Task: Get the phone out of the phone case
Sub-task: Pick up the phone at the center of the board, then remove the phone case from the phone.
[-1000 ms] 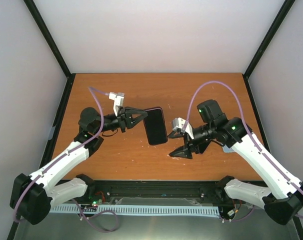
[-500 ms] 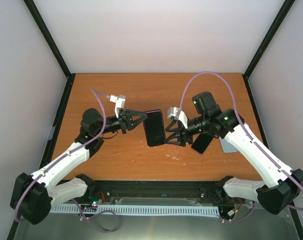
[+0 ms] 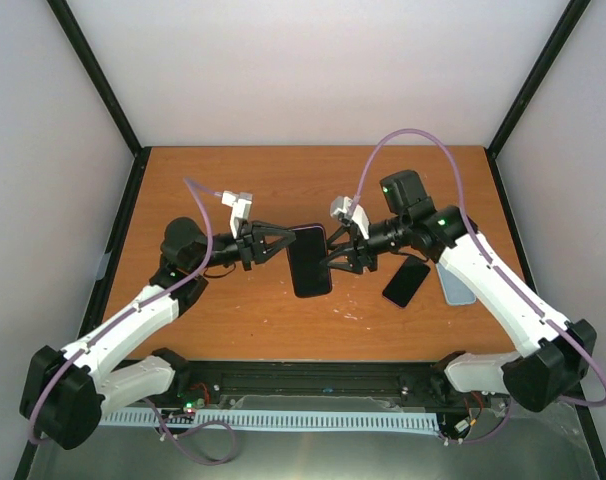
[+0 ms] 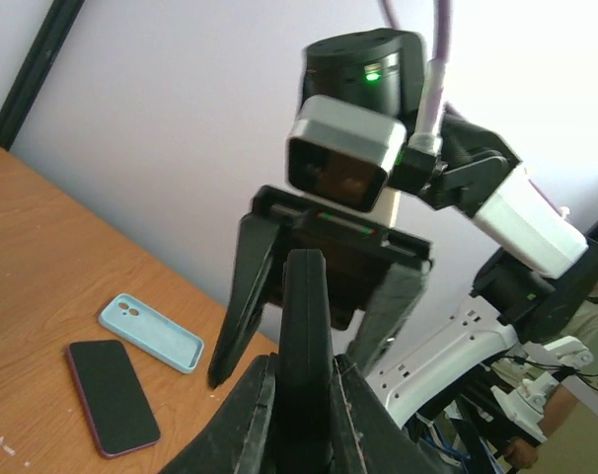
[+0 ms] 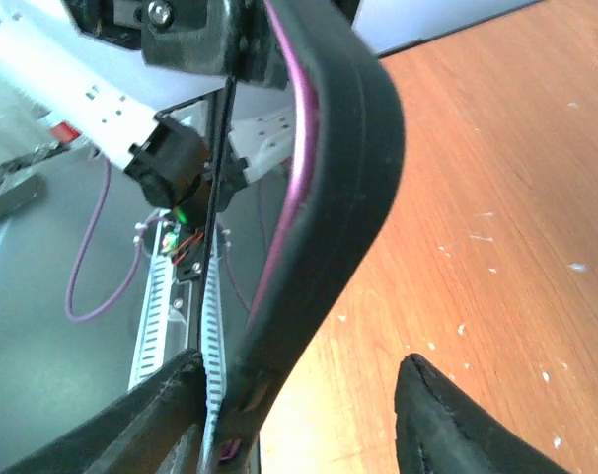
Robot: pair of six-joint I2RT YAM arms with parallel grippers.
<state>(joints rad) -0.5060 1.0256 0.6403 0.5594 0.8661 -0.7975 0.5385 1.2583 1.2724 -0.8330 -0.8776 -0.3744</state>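
Note:
My left gripper (image 3: 289,243) is shut on the left edge of a phone in a black case (image 3: 309,262) and holds it above the table. In the left wrist view the cased phone (image 4: 306,316) stands edge-on between my clamped fingers (image 4: 248,415). My right gripper (image 3: 331,256) is open at the phone's right edge. In the right wrist view the case with its magenta rim (image 5: 324,178) passes between my spread fingers (image 5: 457,420), close to the left one; I cannot tell if it touches.
A bare dark phone (image 3: 406,281) lies on the wooden table (image 3: 233,190), right of centre, beside a light blue empty case (image 3: 455,284). Both show in the left wrist view, the phone (image 4: 112,395) and the case (image 4: 149,332). Black frame posts stand at the back corners.
My right gripper has moved left to the held phone's right edge, uncovering the bare phone. My left gripper has barely moved.

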